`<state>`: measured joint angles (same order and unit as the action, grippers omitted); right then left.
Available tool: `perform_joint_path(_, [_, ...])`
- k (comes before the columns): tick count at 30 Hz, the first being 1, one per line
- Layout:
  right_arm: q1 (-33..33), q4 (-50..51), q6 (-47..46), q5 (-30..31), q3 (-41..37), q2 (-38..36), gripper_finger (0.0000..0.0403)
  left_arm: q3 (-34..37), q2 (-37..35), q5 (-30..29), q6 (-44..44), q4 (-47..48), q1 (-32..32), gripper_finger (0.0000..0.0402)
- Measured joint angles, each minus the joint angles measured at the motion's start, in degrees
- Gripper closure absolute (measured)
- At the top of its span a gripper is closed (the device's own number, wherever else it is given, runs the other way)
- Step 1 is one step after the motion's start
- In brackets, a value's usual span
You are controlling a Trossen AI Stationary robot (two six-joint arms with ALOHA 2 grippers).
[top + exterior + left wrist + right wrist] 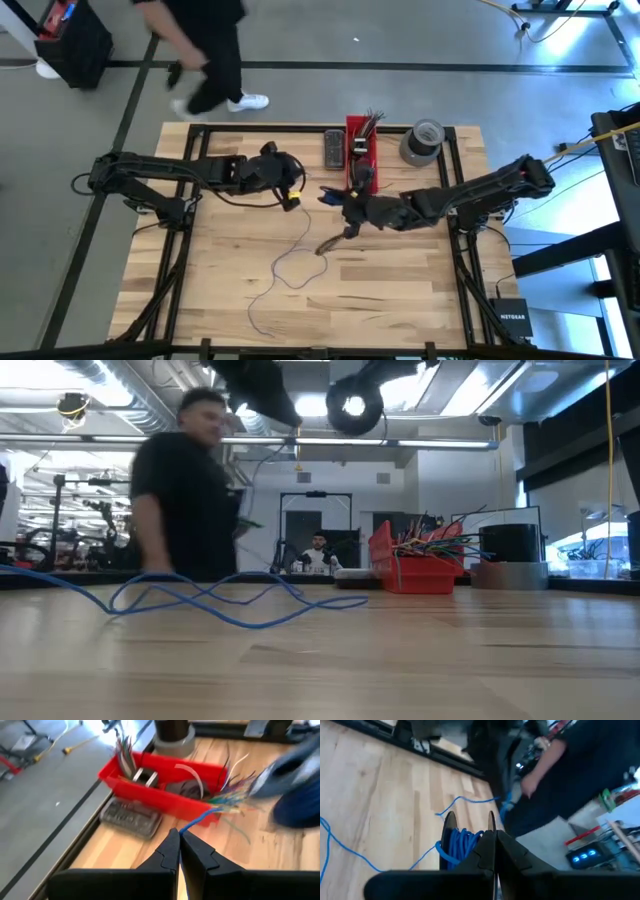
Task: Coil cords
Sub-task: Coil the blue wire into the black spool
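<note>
Coiling under way: the blue cord (285,262) trails loose across the wooden table (400,300) while its far end winds onto a spool.

The right gripper (492,851), shut on the spool's rim, holds blue loops around the round spool (457,842); the left gripper (179,851), clamped on the cord, pays it out near the red bin (160,787). Next, seemingly, another wrap under tension. The loop count and both pinch points are hard to see.

Blue cord (215,600) snakes over the pale wooden table (420,660); red bin (165,790) bristles with multicoloured wire ends (235,795); grey tape roll (422,140) sits behind.
</note>
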<state>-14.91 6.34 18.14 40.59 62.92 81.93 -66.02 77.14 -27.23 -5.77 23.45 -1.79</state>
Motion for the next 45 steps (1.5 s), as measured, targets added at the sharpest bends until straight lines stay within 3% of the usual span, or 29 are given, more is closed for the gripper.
perform_joint_path(3, [-0.6,0.2,0.2,3.4,0.0,-0.6,0.0395,0.0,0.0,-0.2,-0.3,0.3,0.3,0.0396])
perform_joint_path(11, [2.7,1.2,0.1,4.2,0.0,1.7,0.0395,0.0,0.0,-0.1,0.2,-1.6,2.1,0.0396])
perform_joint_path(15, [4.7,1.0,-1.2,-0.8,0.0,3.0,0.0395,0.0,0.1,0.0,0.2,-2.5,3.1,0.0396])
perform_joint_path(20, [4.9,-0.5,-1.4,1.9,0.0,4.6,0.0395,0.0,0.1,0.3,0.1,-3.2,3.2,0.0396])
perform_joint_path(28, [9.5,-7.0,-2.8,-3.8,0.0,7.5,0.0395,0.0,0.6,2.9,1.3,-8.6,6.1,0.0396])
perform_joint_path(37, [9.4,-19.5,-2.8,-8.6,0.0,7.4,0.0395,0.0,5.3,2.8,1.3,-10.8,7.8,0.0396])
perform_joint_path(45, [9.3,-24.0,-2.7,-11.2,0.0,4.4,0.0395,0.0,8.3,2.3,2.0,-10.7,7.8,0.0396])
